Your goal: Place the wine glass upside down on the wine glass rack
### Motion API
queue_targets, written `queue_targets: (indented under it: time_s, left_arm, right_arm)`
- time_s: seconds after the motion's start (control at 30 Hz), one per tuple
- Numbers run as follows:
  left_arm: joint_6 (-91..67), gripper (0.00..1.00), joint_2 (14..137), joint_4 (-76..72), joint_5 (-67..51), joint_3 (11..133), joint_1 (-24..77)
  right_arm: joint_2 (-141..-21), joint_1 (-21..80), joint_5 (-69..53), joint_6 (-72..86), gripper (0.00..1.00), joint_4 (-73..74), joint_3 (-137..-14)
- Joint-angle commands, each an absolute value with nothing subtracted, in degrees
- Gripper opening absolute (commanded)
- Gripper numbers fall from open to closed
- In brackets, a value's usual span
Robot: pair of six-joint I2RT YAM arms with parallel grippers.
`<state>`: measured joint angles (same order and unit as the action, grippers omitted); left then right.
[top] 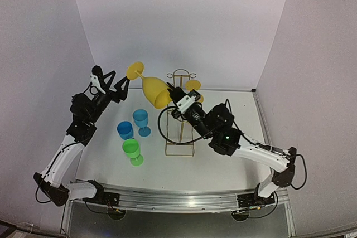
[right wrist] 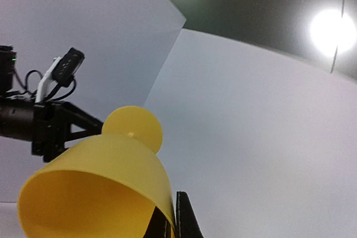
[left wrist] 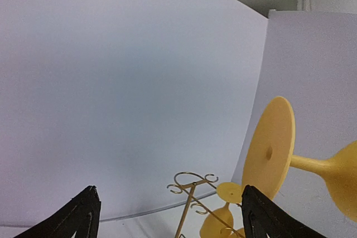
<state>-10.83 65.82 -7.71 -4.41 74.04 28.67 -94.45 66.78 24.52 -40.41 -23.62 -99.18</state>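
Steadiness counts most here. From above, the yellow wine glass [top: 152, 89] hangs in the air left of the wine glass rack [top: 181, 71], lying nearly sideways with its foot to the far left. The right hand [top: 170, 94] is pressed shut on the bowl's rim. The left hand [top: 124, 82] sits at the foot with its fingers spread. I judge this to be a handover, so the left hand should back straight off the foot without nudging it. The right hand can then turn the bowl downward and slide the stem into a free loop. A second yellow glass [top: 193, 85] already hangs on the rack's right side, so the left side looks the safer choice.

Seen from the left wrist, the left hand [left wrist: 168, 189] is wide open and the wine glass [left wrist: 273, 143] has its foot just beside the right finger, not between the two. The rack [left wrist: 192, 179] stands beyond it.

Seen from the right wrist, the right hand [right wrist: 173, 224] pinches the wall of the wine glass [right wrist: 95, 182]. The glass is opaque, smooth plastic-looking yellow, with a rounded bowl.
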Motion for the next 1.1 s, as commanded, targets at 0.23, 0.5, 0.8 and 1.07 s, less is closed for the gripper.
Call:
queue_targets:
  time_s: [0.23, 0.5, 0.8, 1.07]
  left_arm:
    - [-35.0, 1.00, 72.6, -12.2, -39.4, 85.9, 27.1]
    - [-41.3, 0.99, 75.6, -17.9, -43.6, 90.8, 26.9]
    - [-57.8, 1.00, 85.3, -21.6, -42.2, 102.7, 27.2]
    - [-57.6, 1.00, 87.4, -22.7, -41.8, 104.2, 30.3]
  right_arm:
    - [-105.5, 63.4, 19.1, -61.6, 0.00, -45.8, -113.2]
    - [-107.7, 60.9, 20.4, -62.0, 0.00, -49.4, -115.6]
    - [-115.4, 60.3, 17.6, -62.9, 0.00, -51.6, -124.9]
    - [-117.8, 60.2, 16.6, -60.5, 0.00, -51.5, -127.0]
